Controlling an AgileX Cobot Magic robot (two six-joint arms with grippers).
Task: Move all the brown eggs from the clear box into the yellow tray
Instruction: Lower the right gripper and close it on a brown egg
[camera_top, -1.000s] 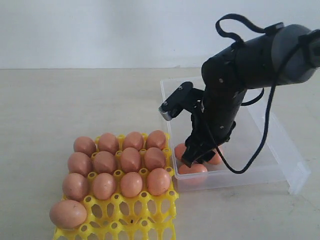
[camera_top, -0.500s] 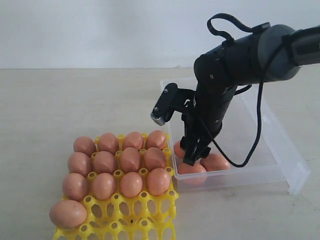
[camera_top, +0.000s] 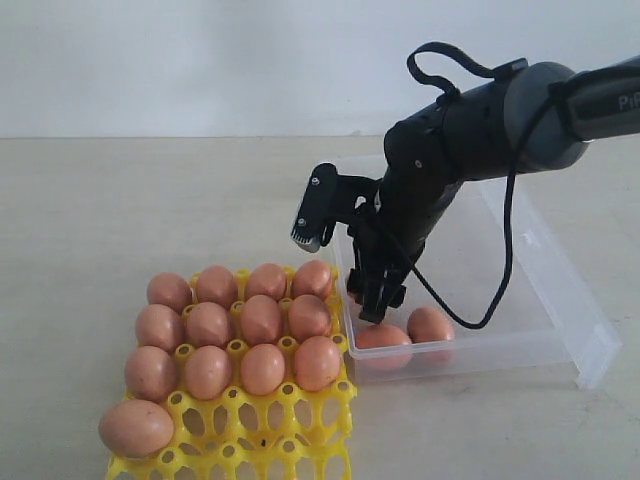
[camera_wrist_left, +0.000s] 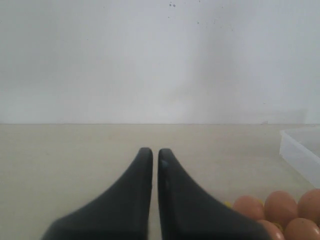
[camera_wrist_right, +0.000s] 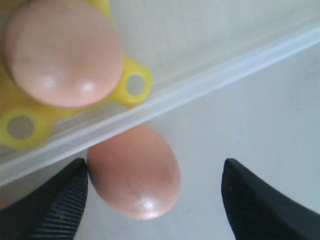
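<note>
The yellow tray sits at the front left with several brown eggs in its cups. To its right is the clear box. Two eggs lie near the box's front wall, and a third is mostly hidden behind the fingers. My right gripper hangs open just inside the box's tray-side wall. In the right wrist view an egg lies between the spread fingers, close to one pad and apart from the other. My left gripper is shut on nothing, out over bare table.
The box wall runs between the egg under my right gripper and the tray, where one egg sits close to the wall. The box's flap sticks out at the right. The front tray cups hold one egg.
My right arm has swung left inside the box, and its jaws have spread wider. An egg that the arm covered now shows at the box's front.
</note>
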